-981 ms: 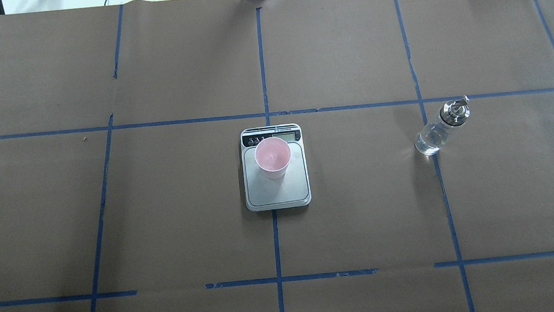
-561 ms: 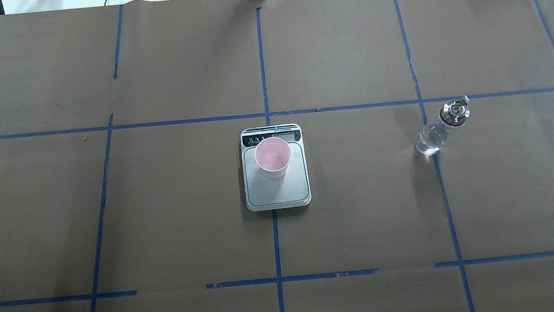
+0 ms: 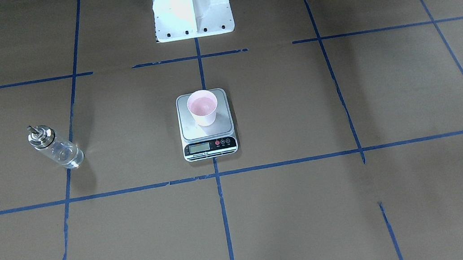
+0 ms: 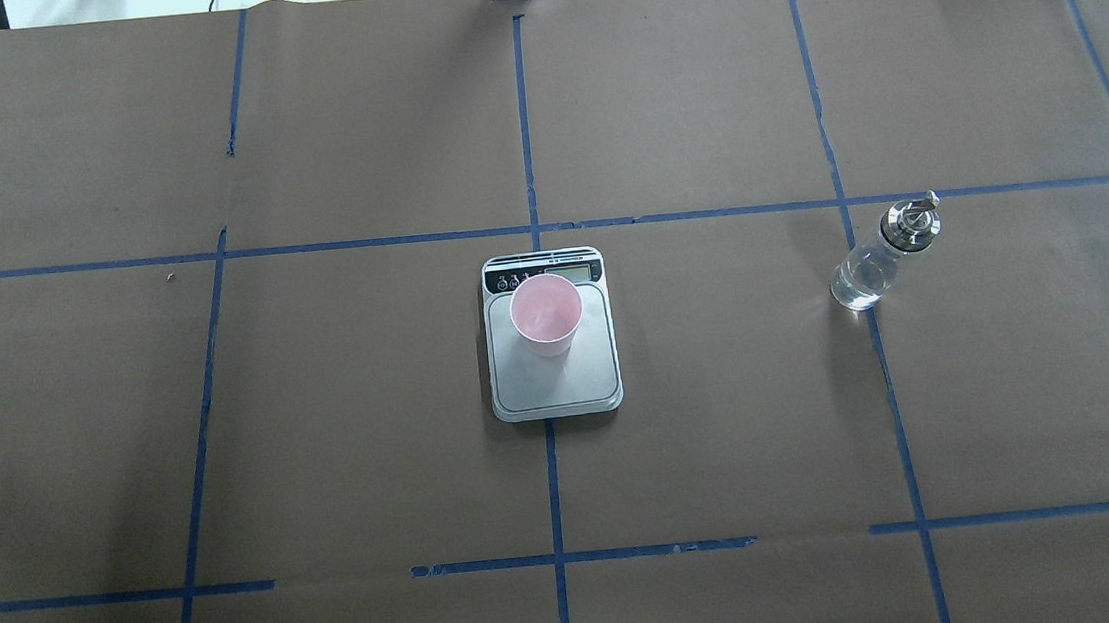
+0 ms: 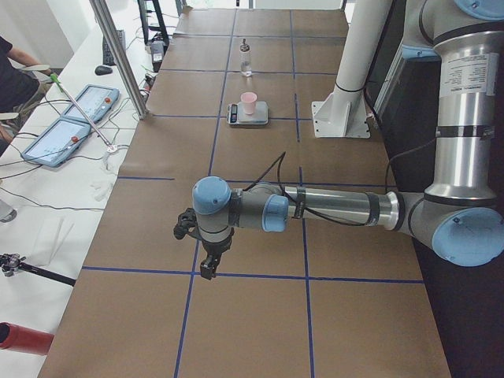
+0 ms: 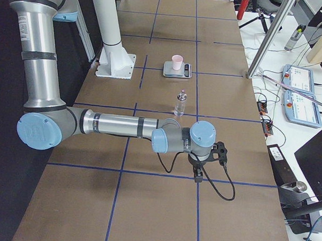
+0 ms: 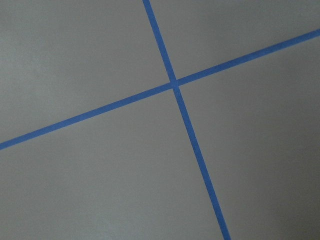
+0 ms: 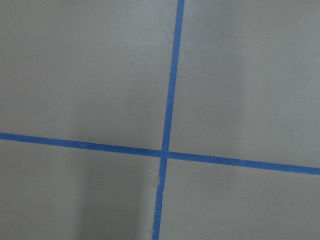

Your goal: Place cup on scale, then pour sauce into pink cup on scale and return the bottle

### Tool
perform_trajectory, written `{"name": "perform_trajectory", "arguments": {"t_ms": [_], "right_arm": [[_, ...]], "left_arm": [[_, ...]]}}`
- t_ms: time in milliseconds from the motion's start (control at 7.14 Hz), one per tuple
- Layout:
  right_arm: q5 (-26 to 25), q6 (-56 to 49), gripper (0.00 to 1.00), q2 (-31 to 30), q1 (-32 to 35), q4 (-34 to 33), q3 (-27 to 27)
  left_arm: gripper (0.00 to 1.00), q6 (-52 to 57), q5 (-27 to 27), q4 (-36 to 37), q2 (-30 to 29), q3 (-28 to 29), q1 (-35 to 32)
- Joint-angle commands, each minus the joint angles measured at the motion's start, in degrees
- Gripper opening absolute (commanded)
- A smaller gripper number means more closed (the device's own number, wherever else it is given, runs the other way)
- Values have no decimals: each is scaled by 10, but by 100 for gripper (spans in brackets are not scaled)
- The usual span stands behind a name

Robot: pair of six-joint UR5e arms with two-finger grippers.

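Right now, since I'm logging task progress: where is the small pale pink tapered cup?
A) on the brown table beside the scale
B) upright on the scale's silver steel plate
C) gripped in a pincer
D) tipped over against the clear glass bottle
B: the small pale pink tapered cup stands upright on the steel plate of the flat rectangular kitchen scale, well apart from the clear glass bottle.

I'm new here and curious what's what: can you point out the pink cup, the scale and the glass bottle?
cup (image 4: 546, 309), overhead view, on its pink inside.
scale (image 4: 561, 381), overhead view, on the bare steel plate.
bottle (image 4: 864, 274), overhead view, on the glass body.
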Motion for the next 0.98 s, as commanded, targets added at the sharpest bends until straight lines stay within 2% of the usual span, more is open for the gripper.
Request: {"name": "perform_trajectory", "arguments": {"t_ms": [0, 140, 280, 561, 841], "right_arm": [[1, 1, 100, -2, -4, -55, 41], [1, 1, 100, -1, -8, -85, 58], [2, 0, 100, -2, -8, -89, 59], [5, 1, 100, -4, -9, -90, 59], [11, 0, 100, -7, -9, -89, 59]], "left_arm": [[100, -1, 1, 17, -18, 2, -3], [100, -6, -2, 33, -23, 2, -5], [100, -9, -13, 35, -23, 2, -8], [100, -118, -21, 28, -24, 0, -13], [100, -160, -21, 27, -23, -2, -13]]}}
